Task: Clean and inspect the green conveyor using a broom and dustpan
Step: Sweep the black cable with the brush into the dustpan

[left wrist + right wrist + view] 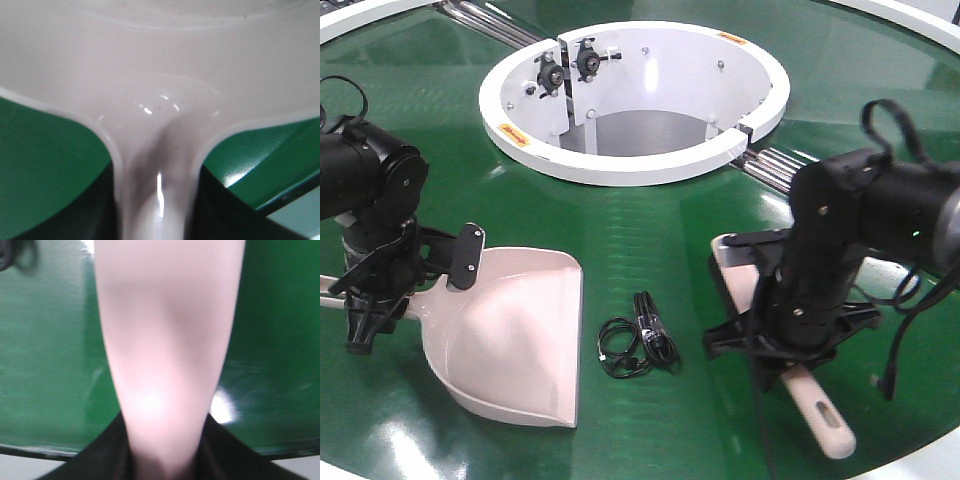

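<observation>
Toward the front edge of the green counter (650, 230), the left end effector (370, 300) is clamping the dustpan (520, 340) by its handle, lip facing a black cable (640, 345). The right end effector (790, 335) is gripping the broom (820, 410) opposite, seemingly for sweeping it in.

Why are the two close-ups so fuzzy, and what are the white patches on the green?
Front view: sharp, light glaring as white patches on the glossy green conveyor. Left wrist view: the dustpan sits too near the lens, so it blurs. Right wrist view: the broom is likewise out of focus, a glare spot beside it.
</observation>
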